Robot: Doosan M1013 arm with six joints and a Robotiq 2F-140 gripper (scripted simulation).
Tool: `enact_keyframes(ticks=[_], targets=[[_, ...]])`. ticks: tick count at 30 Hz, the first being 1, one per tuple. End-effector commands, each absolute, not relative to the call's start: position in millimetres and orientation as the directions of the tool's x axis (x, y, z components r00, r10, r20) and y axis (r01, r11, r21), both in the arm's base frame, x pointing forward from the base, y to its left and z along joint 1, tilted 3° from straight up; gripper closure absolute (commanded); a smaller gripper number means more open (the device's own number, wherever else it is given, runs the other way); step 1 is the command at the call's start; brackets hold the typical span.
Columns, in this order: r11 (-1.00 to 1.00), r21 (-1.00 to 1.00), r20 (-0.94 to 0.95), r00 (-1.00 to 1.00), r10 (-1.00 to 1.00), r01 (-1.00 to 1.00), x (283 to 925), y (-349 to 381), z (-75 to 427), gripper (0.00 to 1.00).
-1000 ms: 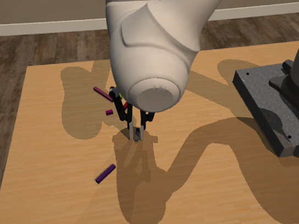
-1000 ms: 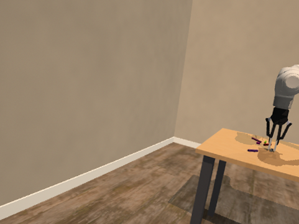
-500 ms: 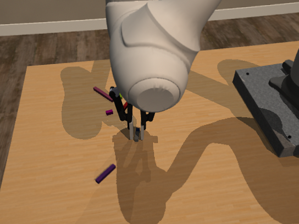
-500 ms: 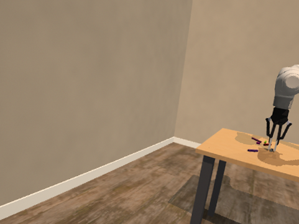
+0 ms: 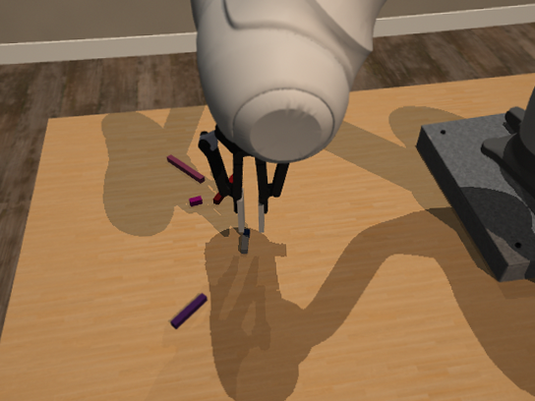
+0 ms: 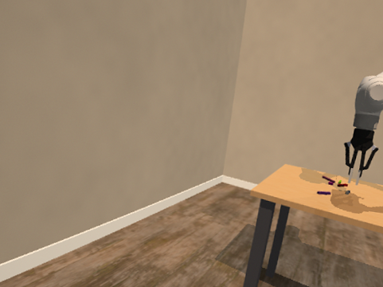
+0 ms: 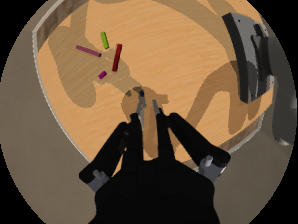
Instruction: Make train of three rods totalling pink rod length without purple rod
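The black two-finger gripper hangs above the light wooden table, fingers slightly parted and holding nothing. Directly below its tips lie a short grey rod and a small blue rod, touching end to end. The long pink rod, a short magenta rod, a red rod and a lime rod lie further back. A dark purple rod lies well apart, nearer the front.

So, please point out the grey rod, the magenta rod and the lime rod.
grey rod (image 5: 243, 244): top view, middle of its upper face.
magenta rod (image 5: 196, 201): top view, middle of its upper face.
lime rod (image 7: 104, 40): wrist view, middle of its length.
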State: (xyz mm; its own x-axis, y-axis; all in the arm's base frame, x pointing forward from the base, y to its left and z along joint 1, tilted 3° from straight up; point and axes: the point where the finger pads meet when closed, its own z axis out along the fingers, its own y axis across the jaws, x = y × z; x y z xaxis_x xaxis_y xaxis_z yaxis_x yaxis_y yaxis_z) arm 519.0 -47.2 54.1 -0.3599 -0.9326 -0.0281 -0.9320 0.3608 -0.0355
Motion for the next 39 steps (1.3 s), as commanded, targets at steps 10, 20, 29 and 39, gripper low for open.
enact_keyframes(ticks=[10, 20, 29, 39], targets=[[0.361, -0.045, -0.03, -0.36, -0.933, -0.932, 521.6, -48.9, 98.4, 0.85], [0.361, -0.045, -0.03, -0.36, -0.933, -0.932, 521.6, -48.9, 98.7, 0.0], [0.361, -0.045, -0.03, -0.36, -0.933, -0.932, 521.6, -48.9, 98.7, 0.0], [0.361, -0.045, -0.03, -0.36, -0.933, -0.932, 521.6, -48.9, 98.7, 0.0]])
